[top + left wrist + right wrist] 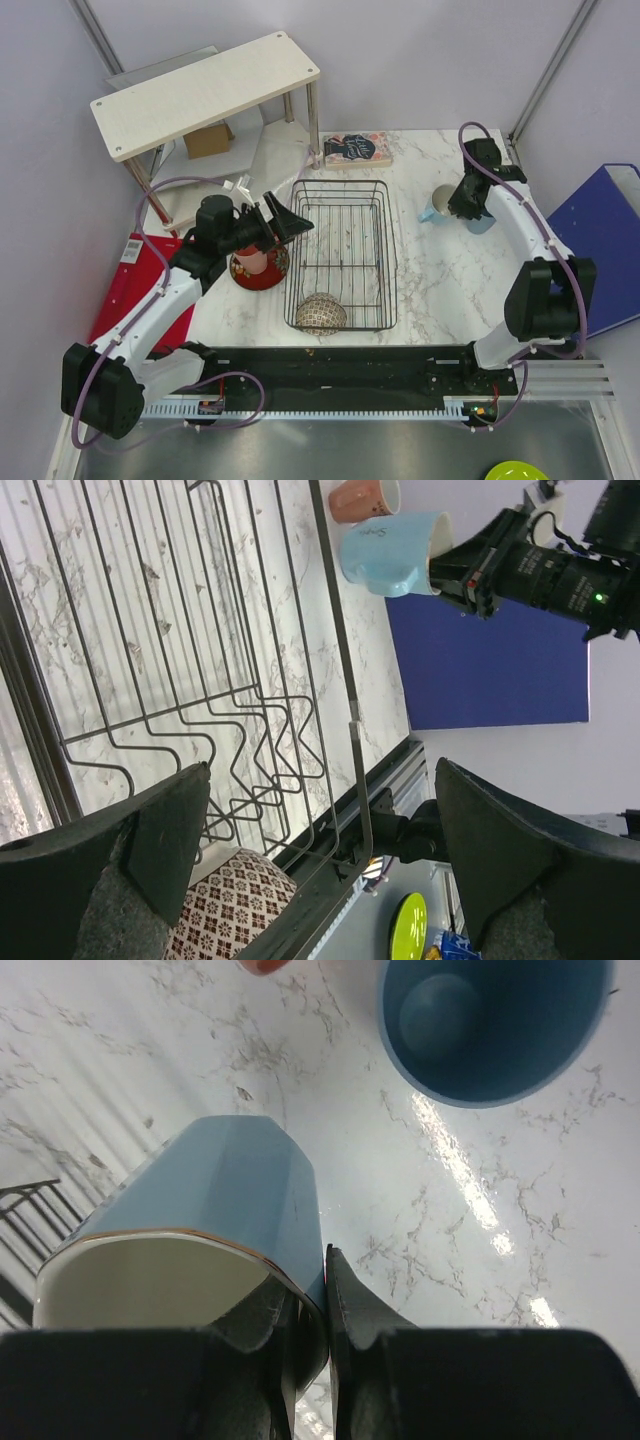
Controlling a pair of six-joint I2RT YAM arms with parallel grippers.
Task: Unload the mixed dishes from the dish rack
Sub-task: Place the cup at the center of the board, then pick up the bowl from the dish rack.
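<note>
The black wire dish rack (pixel 340 200) stands mid-table, with the speckled beige-brown bowl (pixel 320 312) in its near end; the bowl also shows in the left wrist view (pixel 235 910). My left gripper (pixel 287 218) is open and empty over the rack's left rim (pixel 340 630). The dark red plate (pixel 278 272) lies left of the rack with a salmon-pink cup (pixel 252 262) on it. My right gripper (pixel 312 1280) is shut on the wall of a light blue mug (pixel 210 1200), right of the rack (pixel 432 210). A second blue mug (pixel 490 1020) and a pink mug (pixel 365 498) stand beside it.
A white wooden shelf (pixel 205 95) stands at the back left with a cardboard box (pixel 208 140) under it. A book (pixel 357 148) lies behind the rack. A blue binder (pixel 600 250) is off the right edge and a red folder (pixel 125 290) off the left.
</note>
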